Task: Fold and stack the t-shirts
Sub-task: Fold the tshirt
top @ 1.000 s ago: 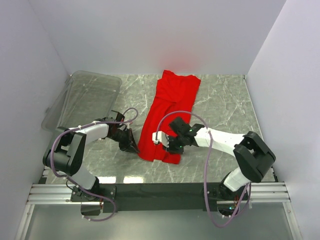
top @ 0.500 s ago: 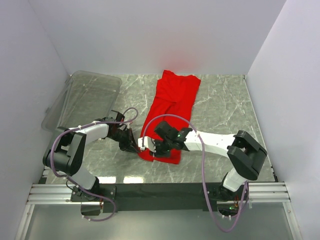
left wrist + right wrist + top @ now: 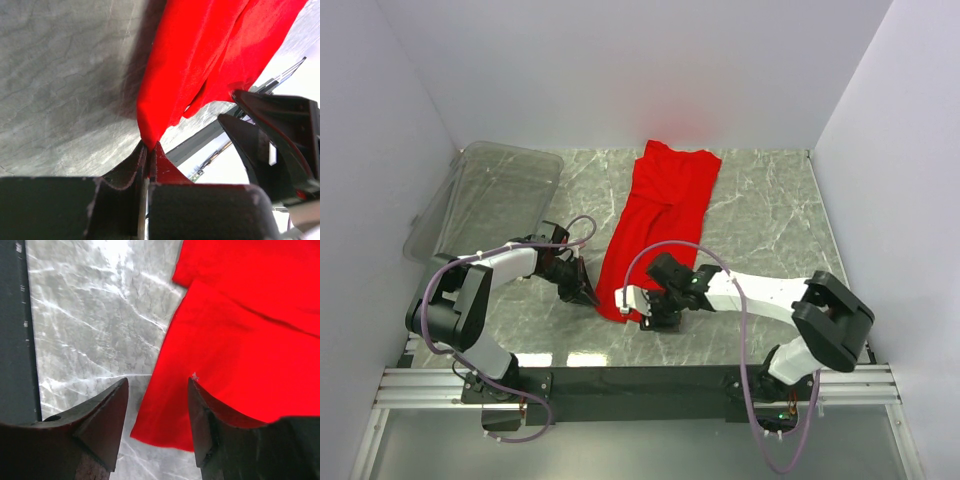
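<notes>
Folds the left arm (image 3: 500,265) at the elbow, forearm angled inward, with the left claw (image 3: 582,292) held low and its jaws pinched tight on an edge of the red t-shirt (image 3: 200,60). Stretches the right arm (image 3: 760,292) low across toward the left, right claw (image 3: 157,385) pointing down, fingers parted over the cloth's near edge.

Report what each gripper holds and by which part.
Left gripper pinches the red t-shirt at its near-left edge. Right gripper is open over the near edge, holding nothing.
</notes>
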`<state>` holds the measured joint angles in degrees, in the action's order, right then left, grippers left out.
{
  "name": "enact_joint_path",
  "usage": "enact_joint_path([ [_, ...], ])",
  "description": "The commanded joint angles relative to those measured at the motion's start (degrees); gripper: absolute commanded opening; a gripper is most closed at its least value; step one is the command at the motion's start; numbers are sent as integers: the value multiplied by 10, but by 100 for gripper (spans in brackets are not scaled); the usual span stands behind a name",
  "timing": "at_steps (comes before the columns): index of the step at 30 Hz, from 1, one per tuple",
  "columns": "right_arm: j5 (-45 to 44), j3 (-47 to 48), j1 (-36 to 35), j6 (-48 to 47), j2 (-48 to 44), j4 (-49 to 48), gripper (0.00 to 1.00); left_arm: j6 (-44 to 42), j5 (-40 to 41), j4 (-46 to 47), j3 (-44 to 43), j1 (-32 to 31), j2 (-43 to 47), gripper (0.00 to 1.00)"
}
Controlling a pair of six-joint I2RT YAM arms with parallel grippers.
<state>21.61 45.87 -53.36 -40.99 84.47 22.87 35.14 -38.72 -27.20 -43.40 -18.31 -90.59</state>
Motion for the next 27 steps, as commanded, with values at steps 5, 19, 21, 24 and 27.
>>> enact_joint_path([
  [5,-27,36,-9,-4,50,15,58,-2,-7,7,-1,1,18,1],
  [19,-82,53,-17,35,109,22,14,-1,-11,7,-8,1,16,1],
  [21,-87,46,-17,41,106,14,5,-1,-11,7,-9,2,16,1],
  [24,-81,37,-15,47,87,9,0,-1,-13,7,-8,1,16,1],
  [27,-61,37,1,38,50,10,0,4,-18,9,-13,2,23,1],
])
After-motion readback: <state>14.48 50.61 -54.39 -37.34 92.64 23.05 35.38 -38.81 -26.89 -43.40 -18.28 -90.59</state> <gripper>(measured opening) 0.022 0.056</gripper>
